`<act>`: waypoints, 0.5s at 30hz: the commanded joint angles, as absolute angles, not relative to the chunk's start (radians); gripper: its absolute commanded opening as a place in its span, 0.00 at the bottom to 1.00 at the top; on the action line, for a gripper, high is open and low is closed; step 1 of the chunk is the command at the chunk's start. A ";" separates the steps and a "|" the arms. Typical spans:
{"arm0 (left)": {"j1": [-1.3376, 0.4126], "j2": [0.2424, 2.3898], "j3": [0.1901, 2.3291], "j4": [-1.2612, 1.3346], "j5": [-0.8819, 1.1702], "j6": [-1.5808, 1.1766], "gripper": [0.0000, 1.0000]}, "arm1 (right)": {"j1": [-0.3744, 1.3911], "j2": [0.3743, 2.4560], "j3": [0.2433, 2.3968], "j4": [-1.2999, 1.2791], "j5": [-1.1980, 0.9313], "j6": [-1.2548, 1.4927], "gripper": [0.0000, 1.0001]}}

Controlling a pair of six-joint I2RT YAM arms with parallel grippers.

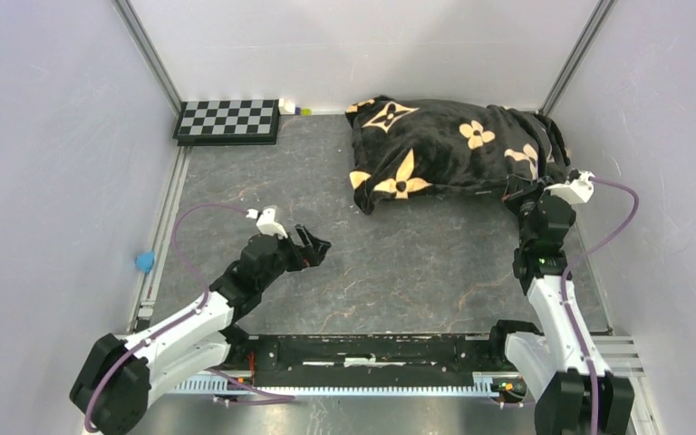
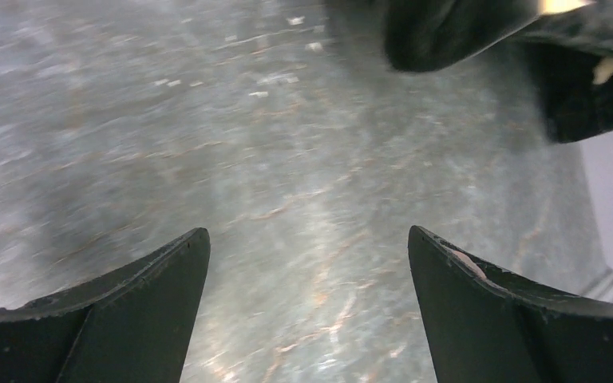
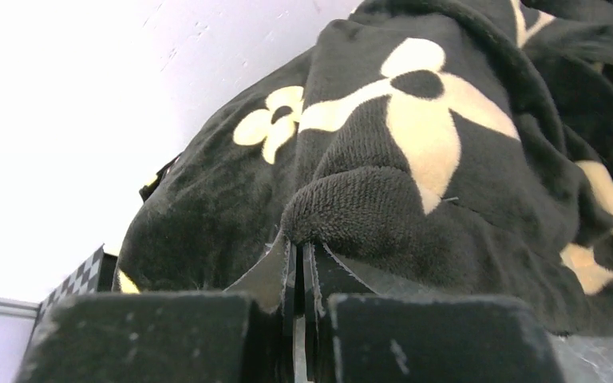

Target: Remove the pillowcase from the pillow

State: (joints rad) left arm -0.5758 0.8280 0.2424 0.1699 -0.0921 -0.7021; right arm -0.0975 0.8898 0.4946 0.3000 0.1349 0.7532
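The black plush pillowcase (image 1: pixel 444 149) with tan flower and star motifs lies stuffed at the back right of the table. The pillow is hidden inside it. My right gripper (image 1: pixel 518 192) is at the pillowcase's near right edge. In the right wrist view the right gripper (image 3: pixel 299 243) is shut on a fold of the pillowcase (image 3: pixel 383 199). My left gripper (image 1: pixel 315 246) is open and empty above the table's middle left, well apart from the pillowcase. In the left wrist view the left gripper (image 2: pixel 307 235) shows only table between its fingers, with the pillowcase (image 2: pixel 447 32) at the top.
A black-and-white checkerboard (image 1: pixel 228 120) lies at the back left, with small objects (image 1: pixel 294 109) beside it. A small blue thing (image 1: pixel 145 261) sits by the left rail. White walls close in the left, back and right sides.
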 commanded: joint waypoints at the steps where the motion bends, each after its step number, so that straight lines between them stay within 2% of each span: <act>1: -0.687 0.903 0.358 0.360 -0.069 -0.742 1.00 | -0.101 0.794 0.520 0.205 0.084 0.656 0.00; 6: -0.807 1.027 0.503 0.275 -0.148 -0.578 1.00 | -0.101 0.729 0.551 0.074 0.024 0.610 0.00; 10: -0.821 1.162 0.670 0.104 -0.140 -0.482 1.00 | -0.100 0.661 0.556 0.036 0.044 0.581 0.00; 15: -0.833 1.303 0.764 0.084 -0.110 -0.464 1.00 | -0.101 0.645 0.602 -0.027 0.036 0.560 0.00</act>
